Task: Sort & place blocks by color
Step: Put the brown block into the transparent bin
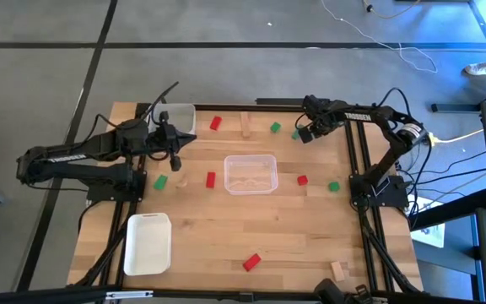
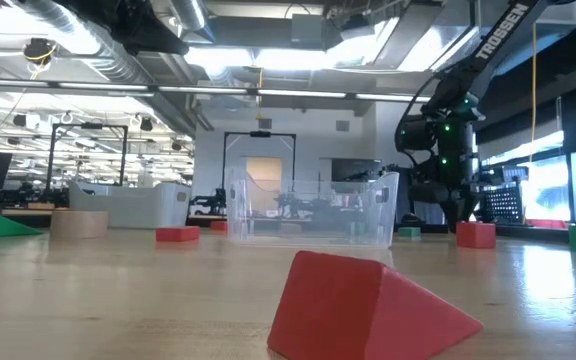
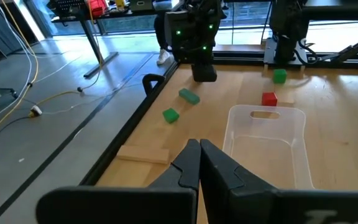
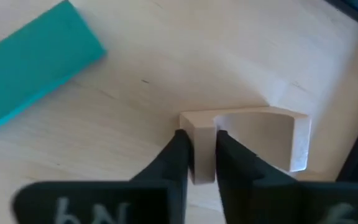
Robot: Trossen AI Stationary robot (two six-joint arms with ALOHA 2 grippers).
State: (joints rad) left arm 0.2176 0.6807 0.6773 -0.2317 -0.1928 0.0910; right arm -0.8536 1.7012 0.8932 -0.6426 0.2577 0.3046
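Between the right hand (image 4: 199, 152) fingers, a light-wood arch block (image 4: 253, 140), far end cut off.

My black right gripper (image 4: 199, 152) pinches a pale plain-wood block (image 4: 253, 140); beside it lies a green block (image 4: 33, 65) on the light wooden tabletop (image 4: 166, 68).

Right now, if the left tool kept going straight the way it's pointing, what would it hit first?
Probably the clear tray, which sits just ahead of the shut left tool. Depth is hard to judge; it might instead pass over the tray's near rim toward the red block beyond.
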